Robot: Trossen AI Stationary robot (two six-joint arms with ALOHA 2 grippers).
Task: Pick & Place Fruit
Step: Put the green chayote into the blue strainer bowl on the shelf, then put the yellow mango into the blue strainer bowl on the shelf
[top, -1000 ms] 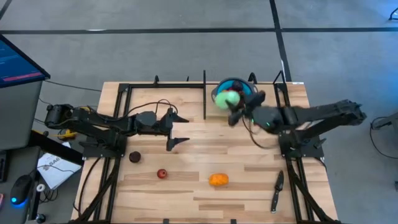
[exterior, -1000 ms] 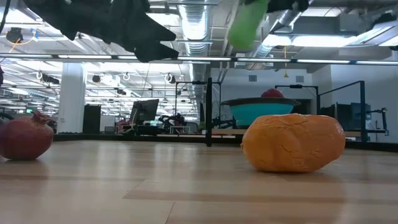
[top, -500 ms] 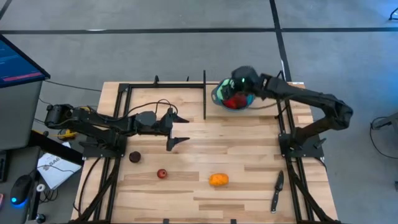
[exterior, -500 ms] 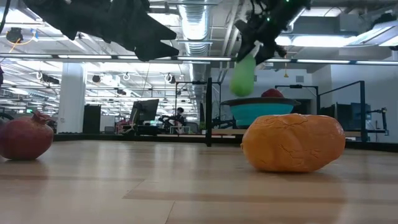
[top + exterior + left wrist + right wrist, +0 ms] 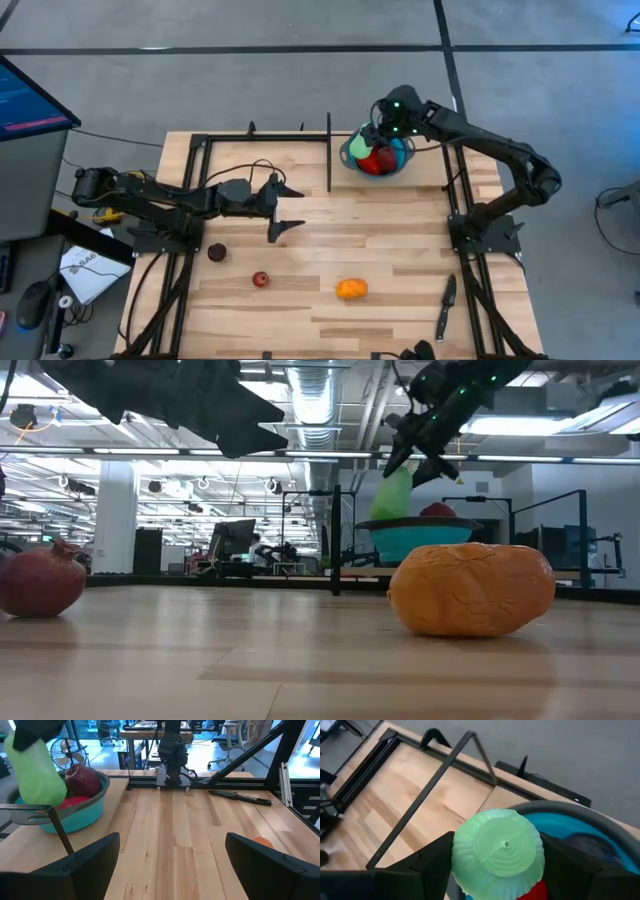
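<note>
The pale green fruit [image 5: 497,852] was gripped between the two fingers of the right hand [image 5: 380,141], held upright over the left side of the blue bowl [image 5: 350,158] at the far side of the desk [image 5: 400,260]; in the low view its lower end hung at about the level of the rim, and whether it touched the bowl's contents could not be told. In the bowl lay a red piece [image 5: 378,160] and a dark maroon piece [image 5: 82,780], the latter showing just above the rim in the low view. The left hand [image 5: 290,209] hung above the desk's left half, well apart from the bowl, its fingers spread wide with nothing between them. On the near part of the desk lay three more pieces, all apart from one another: an orange fruit [image 5: 351,289] near the middle, a small red fruit [image 5: 261,279] to its left, and a dark purple one [image 5: 216,252] farther left, close to the left arm's base. A black knife [image 5: 444,307] lay at the near right corner, beside the right frame rail.
</note>
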